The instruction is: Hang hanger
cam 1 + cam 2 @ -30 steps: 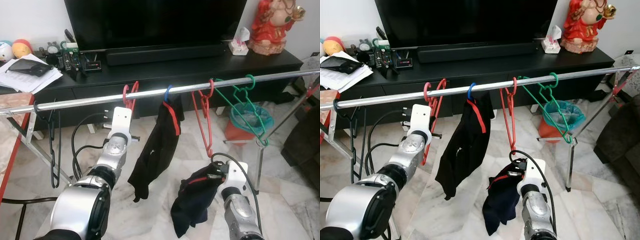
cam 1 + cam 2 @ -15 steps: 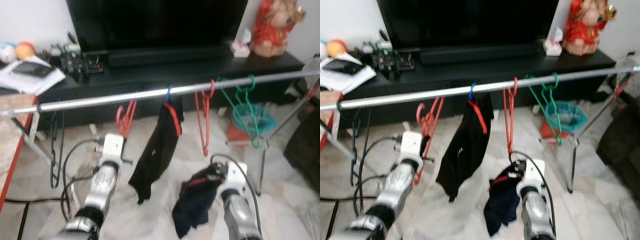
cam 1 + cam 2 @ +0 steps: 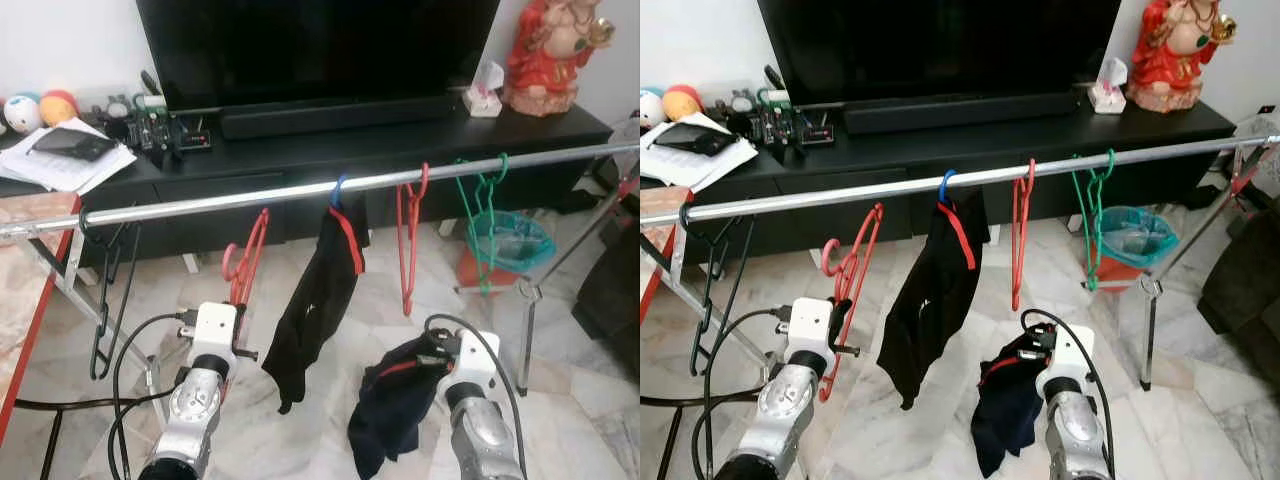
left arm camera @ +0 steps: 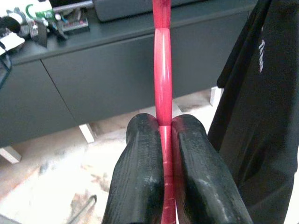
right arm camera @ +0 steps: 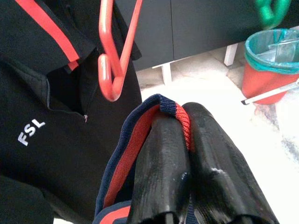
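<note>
A red hanger (image 3: 243, 262) is off the rail and pinched in the left claw (image 4: 163, 140), whose two black fingers (image 4: 140, 158) close flat on a strand of its red frame. The hanger stands nearly upright, its long axis rising from the claw and leaning slightly right, with the hook jutting out to the left below its top end. That hook sits below the silver rail (image 3: 230, 198) and a little nearer the robot, so the hang turns on lifting up and away until the hook clears the bar, then settling it down. The open stretch of rail straight above lies between a black hanger (image 3: 108, 290) at the far left and a black shirt (image 3: 320, 290) on its blue hook to the right, and the left arm is plainly the nearer one to it. Further right hang a second red hanger (image 3: 408, 240) and a green hanger (image 3: 482, 215). Lower right, the right claw (image 5: 184, 135) is clamped on the red-and-navy collar of a dark garment (image 3: 392, 400), which droops toward the marble floor (image 3: 330, 400). Behind the rail runs a black TV bench (image 3: 350, 140) under the television (image 3: 320, 45).
</note>
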Available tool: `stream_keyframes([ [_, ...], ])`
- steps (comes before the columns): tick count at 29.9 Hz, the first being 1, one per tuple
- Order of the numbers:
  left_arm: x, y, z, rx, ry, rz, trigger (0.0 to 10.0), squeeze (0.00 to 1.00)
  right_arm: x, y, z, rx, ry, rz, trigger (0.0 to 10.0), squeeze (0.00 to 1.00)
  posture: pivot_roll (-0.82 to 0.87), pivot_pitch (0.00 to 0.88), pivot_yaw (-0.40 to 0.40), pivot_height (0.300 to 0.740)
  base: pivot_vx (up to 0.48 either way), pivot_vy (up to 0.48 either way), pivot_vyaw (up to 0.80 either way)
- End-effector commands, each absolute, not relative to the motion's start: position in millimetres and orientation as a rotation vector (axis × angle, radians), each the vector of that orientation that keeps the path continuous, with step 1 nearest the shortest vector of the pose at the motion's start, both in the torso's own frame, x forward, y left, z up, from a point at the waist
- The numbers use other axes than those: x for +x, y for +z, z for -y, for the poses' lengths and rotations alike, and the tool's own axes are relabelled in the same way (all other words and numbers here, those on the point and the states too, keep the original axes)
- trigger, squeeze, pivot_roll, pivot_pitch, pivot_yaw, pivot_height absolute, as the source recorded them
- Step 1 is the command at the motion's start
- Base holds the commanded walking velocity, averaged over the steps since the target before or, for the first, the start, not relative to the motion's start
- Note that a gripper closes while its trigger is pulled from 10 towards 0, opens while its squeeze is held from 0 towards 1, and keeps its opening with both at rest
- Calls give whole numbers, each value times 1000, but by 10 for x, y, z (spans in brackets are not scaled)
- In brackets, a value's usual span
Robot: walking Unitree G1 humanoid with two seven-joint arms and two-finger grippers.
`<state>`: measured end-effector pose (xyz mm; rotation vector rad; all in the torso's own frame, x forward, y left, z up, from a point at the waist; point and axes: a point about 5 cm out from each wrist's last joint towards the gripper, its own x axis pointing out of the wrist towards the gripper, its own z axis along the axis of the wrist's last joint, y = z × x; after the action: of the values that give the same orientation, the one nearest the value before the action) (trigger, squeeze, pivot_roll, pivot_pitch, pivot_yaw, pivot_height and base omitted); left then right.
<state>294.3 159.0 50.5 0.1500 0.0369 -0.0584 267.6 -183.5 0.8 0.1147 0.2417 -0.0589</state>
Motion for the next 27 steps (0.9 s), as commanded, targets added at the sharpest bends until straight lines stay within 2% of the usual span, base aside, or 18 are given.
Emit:
stream_keyframes([
  [1, 2927, 497, -1594, 149, -64, -49, 10000, 0, 2697, 60, 1844, 109, -62, -210, 10000, 0, -40, 0, 2, 740, 0, 0, 0],
  [11, 2934, 540, -1599, 148, -58, -65, 10000, 0, 2778, 150, 1777, 96, -55, -169, 10000, 0, -25, 19, 8, 740, 0, 0, 0],
  [16, 2943, 548, -1607, 151, -57, -68, 10000, 0, 2780, 149, 1775, 101, -58, -172, 10000, 0, -22, 29, 11, 740, 0, 0, 611],
  [27, 2935, 564, -1587, 151, -65, -73, 10000, 0, 2781, 141, 1769, 109, -65, -180, 10000, 0, -15, 44, 15, 740, -46, 0, 0],
])
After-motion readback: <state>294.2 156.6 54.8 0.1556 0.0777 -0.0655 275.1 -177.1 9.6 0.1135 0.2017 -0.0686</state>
